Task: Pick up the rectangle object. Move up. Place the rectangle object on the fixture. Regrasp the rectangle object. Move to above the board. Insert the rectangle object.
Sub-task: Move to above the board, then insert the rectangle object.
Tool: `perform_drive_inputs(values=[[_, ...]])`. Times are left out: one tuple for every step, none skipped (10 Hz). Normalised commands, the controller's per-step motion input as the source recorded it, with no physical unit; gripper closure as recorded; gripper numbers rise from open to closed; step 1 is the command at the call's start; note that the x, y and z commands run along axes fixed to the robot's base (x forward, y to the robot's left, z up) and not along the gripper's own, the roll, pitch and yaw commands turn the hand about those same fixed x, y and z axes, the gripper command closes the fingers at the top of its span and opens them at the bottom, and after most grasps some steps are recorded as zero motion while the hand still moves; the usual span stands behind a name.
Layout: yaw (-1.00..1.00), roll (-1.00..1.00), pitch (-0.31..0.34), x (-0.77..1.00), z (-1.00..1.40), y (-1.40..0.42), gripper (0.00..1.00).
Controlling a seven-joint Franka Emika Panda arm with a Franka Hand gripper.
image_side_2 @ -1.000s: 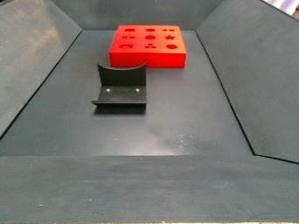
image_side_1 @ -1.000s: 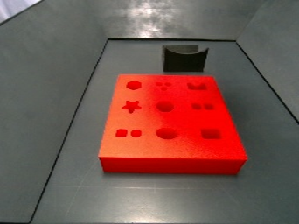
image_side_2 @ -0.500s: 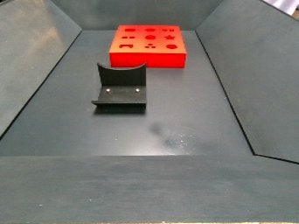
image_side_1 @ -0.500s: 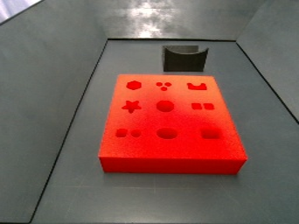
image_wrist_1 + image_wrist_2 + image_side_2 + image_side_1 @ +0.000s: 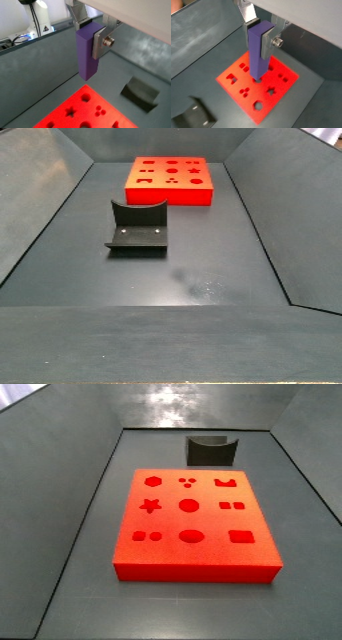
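My gripper (image 5: 89, 34) (image 5: 260, 32) is shut on the rectangle object (image 5: 87, 54) (image 5: 257, 52), a long purple block that hangs upright between the silver fingers in both wrist views. It hovers high over the board (image 5: 258, 86) (image 5: 80, 111), an orange-red slab with dark cut-outs. Both side views show the board (image 5: 193, 522) (image 5: 170, 180) lying flat, but neither the gripper nor the block appears in them. The fixture (image 5: 211, 451) (image 5: 138, 227) (image 5: 141, 91) (image 5: 195, 116), dark with a curved notch, stands off the board's end with nothing on it.
Sloped grey walls (image 5: 54, 464) (image 5: 267, 198) ring the dark floor (image 5: 187, 268). In a wrist view, a white stand and cables (image 5: 37, 20) show beyond the wall.
The board's cut-outs show more sharply in a side view now than a second ago. Board and fixture have not moved.
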Motion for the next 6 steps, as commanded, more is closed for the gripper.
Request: perform_drive_inputs(values=[[-0.05,-0.45,-0.056,-0.06,0.00,0.00,1.00],[-0.03,-0.30,-0.046,-0.05,0.00,0.00,1.00],[-1.00,0.00,0.000,0.00,-0.28,0.00,1.00],[-1.00,0.00,-0.003,0.00,-0.27,0.00,1.00],[-1.00,0.00,-0.044,0.00,-0.32,0.00,1.00],[-1.00,0.00,-0.064,0.12,-0.39,0.03,1.00]])
